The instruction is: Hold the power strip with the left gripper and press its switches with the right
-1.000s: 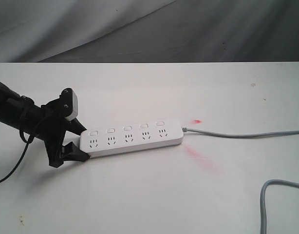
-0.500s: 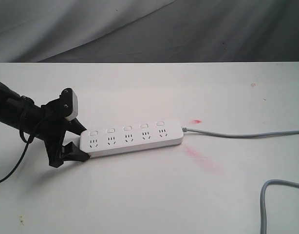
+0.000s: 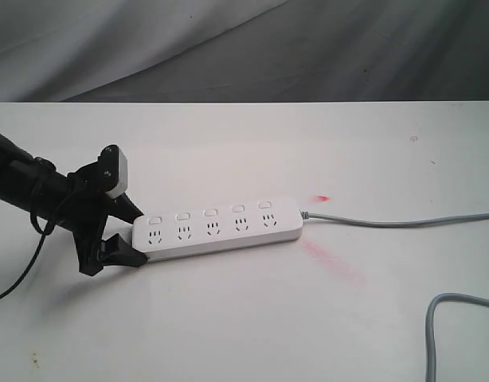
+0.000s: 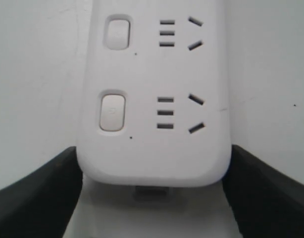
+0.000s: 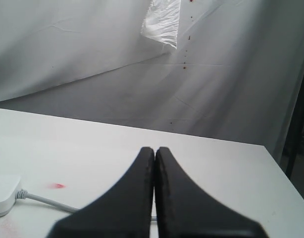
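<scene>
The white power strip (image 3: pixel 221 229) lies flat on the white table, its grey cord (image 3: pixel 388 222) running off to the right. A row of five switches (image 3: pixel 211 212) lines its far edge. My left gripper (image 3: pixel 136 236) straddles the strip's left end, one black finger on each long side. In the left wrist view both fingers (image 4: pixel 53 188) press the sides of the strip (image 4: pixel 152 74) beside the end switch (image 4: pixel 112 111). My right gripper (image 5: pixel 155 151) is shut and empty, out of the exterior view, well to the right of the strip's cord end (image 5: pixel 2 194).
A second loop of grey cable (image 3: pixel 436 318) lies at the front right of the table. Red smears (image 3: pixel 328 259) mark the surface just right of the strip. A grey cloth backdrop (image 3: pixel 308 48) hangs behind the table's far edge.
The power strip and the left gripper have shifted slightly to the right. The right gripper stays out of the exterior view.
</scene>
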`<control>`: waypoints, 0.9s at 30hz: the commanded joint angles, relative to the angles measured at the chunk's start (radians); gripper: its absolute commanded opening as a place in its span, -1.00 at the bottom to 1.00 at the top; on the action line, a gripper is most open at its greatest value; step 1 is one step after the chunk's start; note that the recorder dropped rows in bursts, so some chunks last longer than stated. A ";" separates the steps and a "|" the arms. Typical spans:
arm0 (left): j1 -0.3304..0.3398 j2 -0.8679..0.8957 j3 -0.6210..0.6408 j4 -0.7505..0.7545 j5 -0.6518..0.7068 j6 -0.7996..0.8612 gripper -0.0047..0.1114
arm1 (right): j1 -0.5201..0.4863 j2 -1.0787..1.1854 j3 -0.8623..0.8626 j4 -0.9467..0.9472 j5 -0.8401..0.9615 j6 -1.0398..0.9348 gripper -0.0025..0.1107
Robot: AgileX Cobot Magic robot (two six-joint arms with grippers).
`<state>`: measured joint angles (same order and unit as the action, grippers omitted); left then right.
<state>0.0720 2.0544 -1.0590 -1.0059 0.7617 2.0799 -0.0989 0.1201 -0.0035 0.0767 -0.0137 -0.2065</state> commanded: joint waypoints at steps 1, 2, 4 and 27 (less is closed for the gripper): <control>-0.002 -0.023 -0.005 -0.006 0.025 -0.014 0.51 | -0.008 -0.004 0.004 -0.010 -0.006 0.002 -0.96; -0.002 -0.034 -0.005 -0.006 0.023 -0.021 0.60 | -0.008 -0.004 0.004 -0.010 -0.006 0.002 -0.96; -0.002 -0.064 -0.005 -0.006 0.021 -0.045 0.74 | -0.008 -0.004 0.004 -0.010 -0.006 0.002 -0.96; -0.002 -0.973 -0.005 0.051 0.104 -1.003 0.84 | -0.008 -0.004 0.004 -0.010 -0.006 0.002 -0.96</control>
<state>0.0720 1.2085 -1.0605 -0.9600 0.8365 1.2007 -0.0989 0.1201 -0.0035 0.0767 -0.0137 -0.2065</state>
